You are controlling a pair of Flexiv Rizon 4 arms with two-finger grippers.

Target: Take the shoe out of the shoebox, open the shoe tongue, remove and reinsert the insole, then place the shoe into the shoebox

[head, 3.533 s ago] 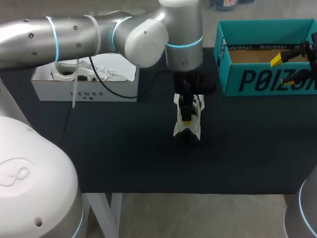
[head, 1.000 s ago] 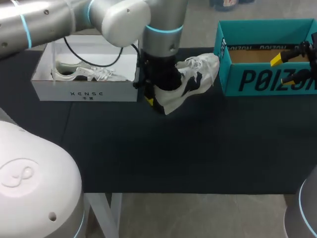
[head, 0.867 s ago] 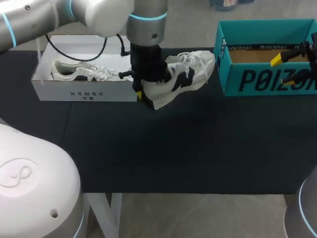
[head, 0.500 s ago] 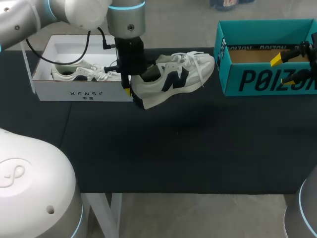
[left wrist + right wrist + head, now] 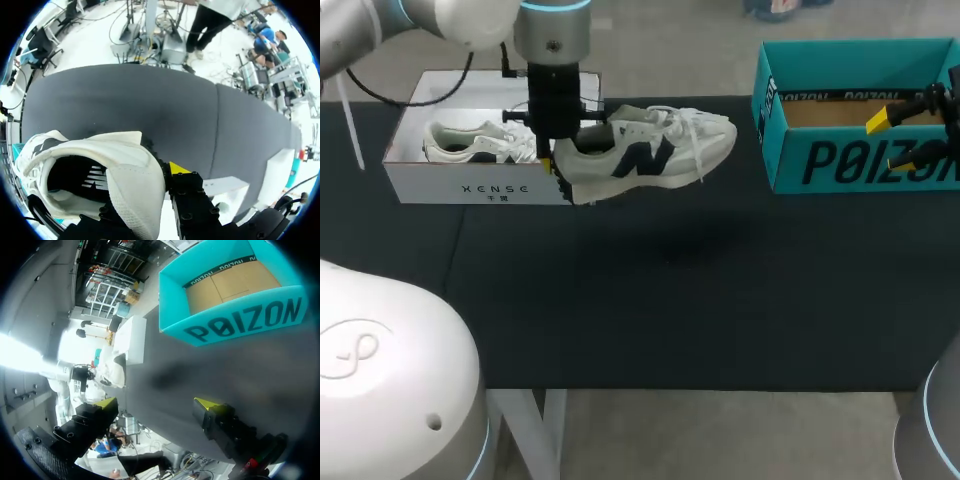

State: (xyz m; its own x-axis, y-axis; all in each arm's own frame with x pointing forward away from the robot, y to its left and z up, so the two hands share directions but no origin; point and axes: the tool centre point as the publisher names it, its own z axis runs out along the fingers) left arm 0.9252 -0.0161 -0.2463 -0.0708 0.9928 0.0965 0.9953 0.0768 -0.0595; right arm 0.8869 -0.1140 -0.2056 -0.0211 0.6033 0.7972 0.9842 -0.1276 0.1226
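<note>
Now shoe [image 5: 645, 152] cream-white, dark logo on side, white laces loose, dark inside. Left gripper [image 5: 558, 160] clamped on heel; shoe hangs above desk [image 5: 670, 300], heel just beside right end of white box [image 5: 490, 188], toe toward teal box [image 5: 850, 165]. Second shoe [image 5: 475, 143] lies in white box. Right gripper [image 5: 156, 403] over teal box, fingers apart, holding nothing. Since half second ago: shoe carried left, closer to white box, toe lower, sole nearer level. Right gripper unmoved.
</note>
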